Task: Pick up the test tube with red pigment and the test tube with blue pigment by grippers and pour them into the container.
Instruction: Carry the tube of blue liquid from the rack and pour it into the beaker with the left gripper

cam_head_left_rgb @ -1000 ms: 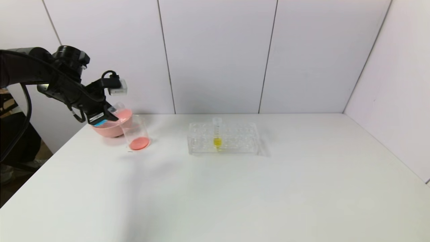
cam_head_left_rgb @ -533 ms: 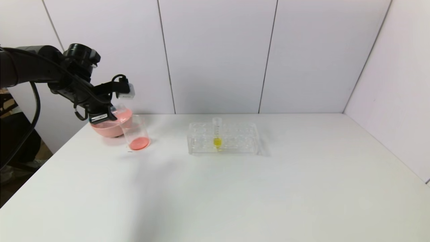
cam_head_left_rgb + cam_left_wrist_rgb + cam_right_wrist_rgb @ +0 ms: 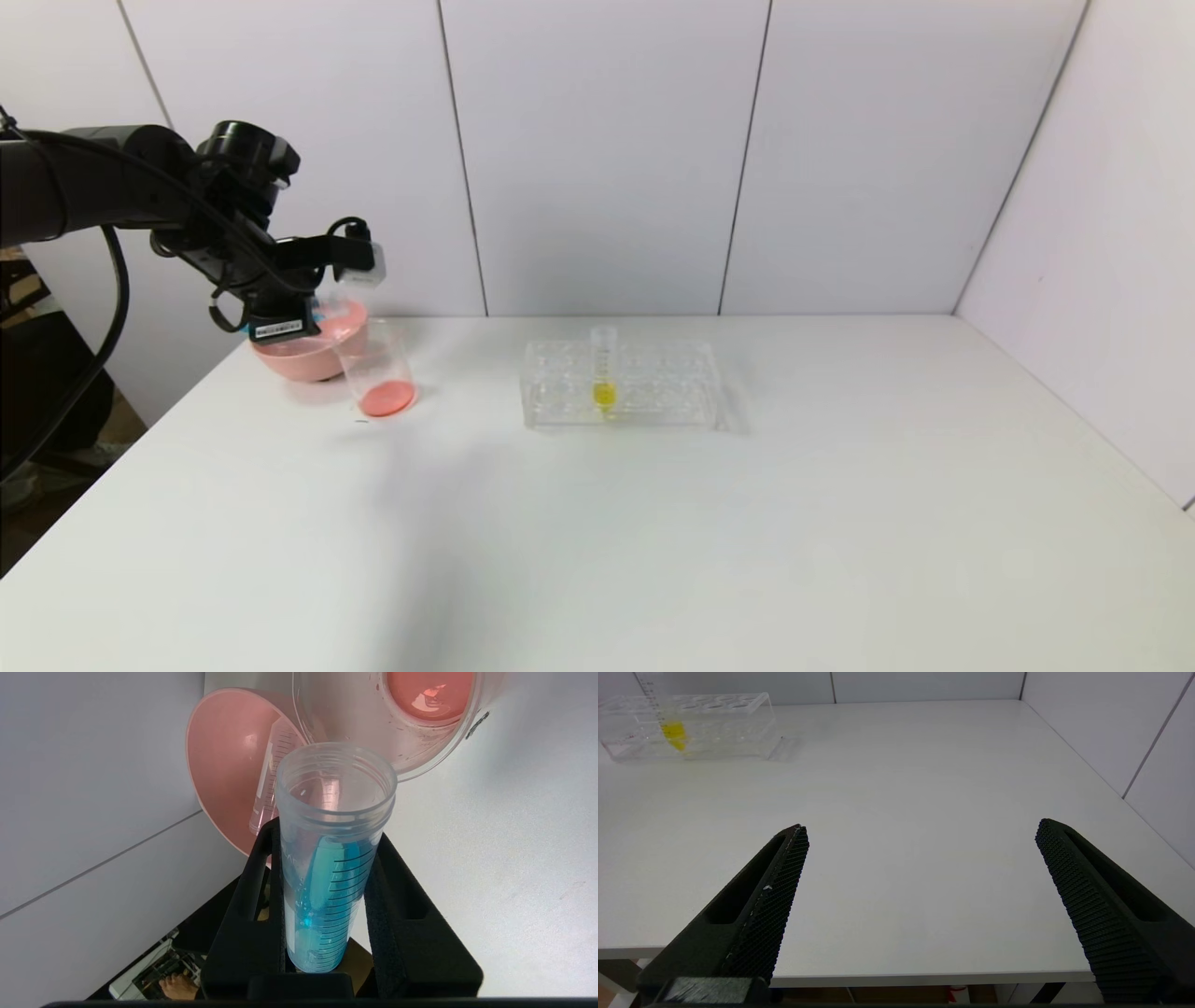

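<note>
Head view: my left gripper (image 3: 313,313) hangs over the pink bowl (image 3: 299,359), beside the container (image 3: 378,373). Left wrist view: my jaws pinch the test tube with blue pigment (image 3: 327,868). Right wrist view: my right gripper (image 3: 920,833) is spread wide over the table (image 3: 901,788).

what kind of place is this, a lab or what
Probably a mock chemistry-lab bench built for robot trials: a clear tube rack holding a tube of yellow liquid, a glass beaker with red liquid, and plain white panel walls around a white table.
</note>
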You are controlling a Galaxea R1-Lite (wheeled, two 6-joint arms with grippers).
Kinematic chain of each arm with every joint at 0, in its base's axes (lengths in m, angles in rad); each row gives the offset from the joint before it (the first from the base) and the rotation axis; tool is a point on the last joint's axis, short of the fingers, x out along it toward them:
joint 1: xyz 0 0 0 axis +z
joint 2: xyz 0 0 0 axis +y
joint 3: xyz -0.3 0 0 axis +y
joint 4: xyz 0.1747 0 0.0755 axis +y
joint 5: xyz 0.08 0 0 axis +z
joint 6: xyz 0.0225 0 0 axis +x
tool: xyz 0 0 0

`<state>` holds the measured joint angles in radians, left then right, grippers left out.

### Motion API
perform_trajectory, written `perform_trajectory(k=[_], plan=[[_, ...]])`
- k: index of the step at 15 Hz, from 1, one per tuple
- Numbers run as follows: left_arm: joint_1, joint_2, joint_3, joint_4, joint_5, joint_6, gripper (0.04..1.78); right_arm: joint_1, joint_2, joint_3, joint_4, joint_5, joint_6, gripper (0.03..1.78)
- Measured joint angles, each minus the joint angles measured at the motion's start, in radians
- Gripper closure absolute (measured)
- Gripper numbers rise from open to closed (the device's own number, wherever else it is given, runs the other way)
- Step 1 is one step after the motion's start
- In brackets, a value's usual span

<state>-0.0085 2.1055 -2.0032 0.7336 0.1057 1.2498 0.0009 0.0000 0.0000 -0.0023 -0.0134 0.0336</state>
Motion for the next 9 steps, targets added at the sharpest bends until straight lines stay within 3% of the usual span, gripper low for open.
perform_trajectory(k=[9], plan=[[-0.022,0.001,0.000,0.003,0.106,0.046,1.31,0.000,0.000,0.000,0.000,0.000,0.000,0.04]])
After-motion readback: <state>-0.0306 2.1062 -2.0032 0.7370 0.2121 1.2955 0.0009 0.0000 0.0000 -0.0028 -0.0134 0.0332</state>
